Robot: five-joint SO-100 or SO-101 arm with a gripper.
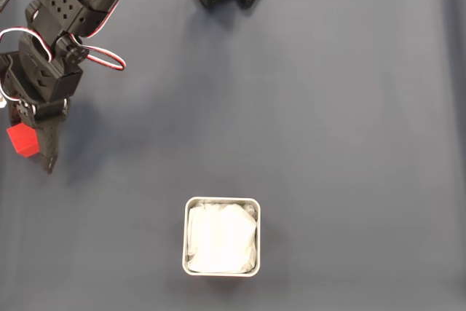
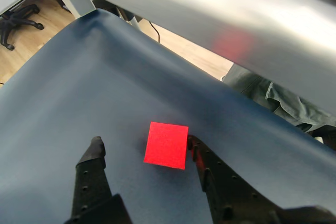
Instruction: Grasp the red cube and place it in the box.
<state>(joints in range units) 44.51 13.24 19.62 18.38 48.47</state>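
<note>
Wrist view: my claw (image 2: 144, 148) is spread, its two dark fingers (image 2: 92, 169) reaching up from the lower edge, with the red cube (image 2: 166, 145) lying on the dark blue mat (image 2: 79, 93) between them, just beside or touching the right-hand finger and apart from the left-hand one. Fixed view: my claw (image 1: 40, 152) sits at the left edge of the mat (image 1: 313, 107) with the red cube (image 1: 22, 140) between its fingers, while the box (image 1: 221, 237), white-lined, stands well apart toward the lower middle.
</note>
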